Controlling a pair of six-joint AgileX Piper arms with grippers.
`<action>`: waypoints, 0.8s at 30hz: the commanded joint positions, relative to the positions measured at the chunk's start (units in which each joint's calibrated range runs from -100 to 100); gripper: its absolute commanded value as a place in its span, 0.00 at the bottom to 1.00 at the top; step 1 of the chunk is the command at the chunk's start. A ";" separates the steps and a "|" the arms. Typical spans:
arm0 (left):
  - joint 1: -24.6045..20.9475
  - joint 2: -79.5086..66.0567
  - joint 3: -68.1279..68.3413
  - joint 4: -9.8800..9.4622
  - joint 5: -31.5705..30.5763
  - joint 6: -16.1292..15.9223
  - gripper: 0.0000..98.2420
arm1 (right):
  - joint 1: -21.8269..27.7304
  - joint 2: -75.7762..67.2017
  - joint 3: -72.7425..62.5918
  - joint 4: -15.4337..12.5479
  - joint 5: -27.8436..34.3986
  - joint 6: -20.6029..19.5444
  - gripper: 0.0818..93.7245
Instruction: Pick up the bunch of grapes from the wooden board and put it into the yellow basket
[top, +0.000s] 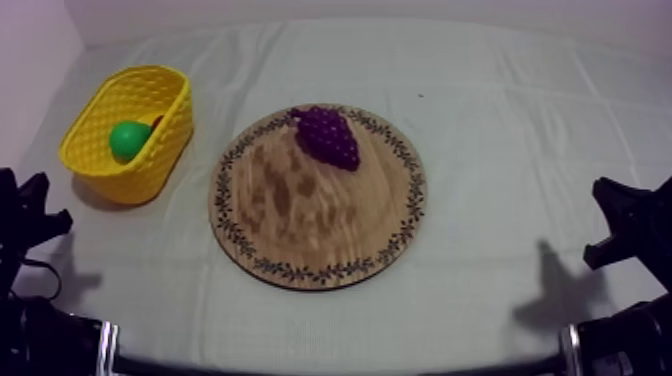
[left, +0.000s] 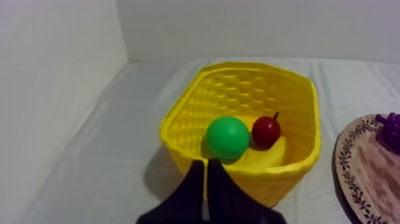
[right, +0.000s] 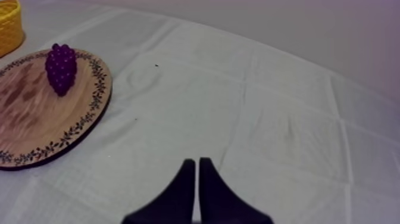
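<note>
We are holding our left fingers pressed together with nothing in them, just in front of the yellow basket. Our right fingers are lying together too, holding nothing, over the bare cloth near the right edge of the surface. The bunch of grapes is lying on the wooden board, by its far rim. The board is sitting in the middle of the surface. The basket is standing by the left edge, toward the far corner, near the board. Inside it a round green fruit, a small red fruit and a banana are lying close together.
</note>
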 joint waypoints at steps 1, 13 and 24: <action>6.86 -0.28 -0.11 -0.27 0.64 1.84 0.00 | -0.02 -0.01 -0.03 0.01 0.04 -0.01 0.00; 6.86 -0.28 -0.11 -0.36 0.64 1.78 0.00 | -0.02 -0.01 -0.03 0.01 0.04 -0.01 0.00; 6.74 3.91 -0.76 -1.58 -4.05 1.51 0.00 | -0.02 -0.01 -0.03 0.01 0.04 -0.01 0.00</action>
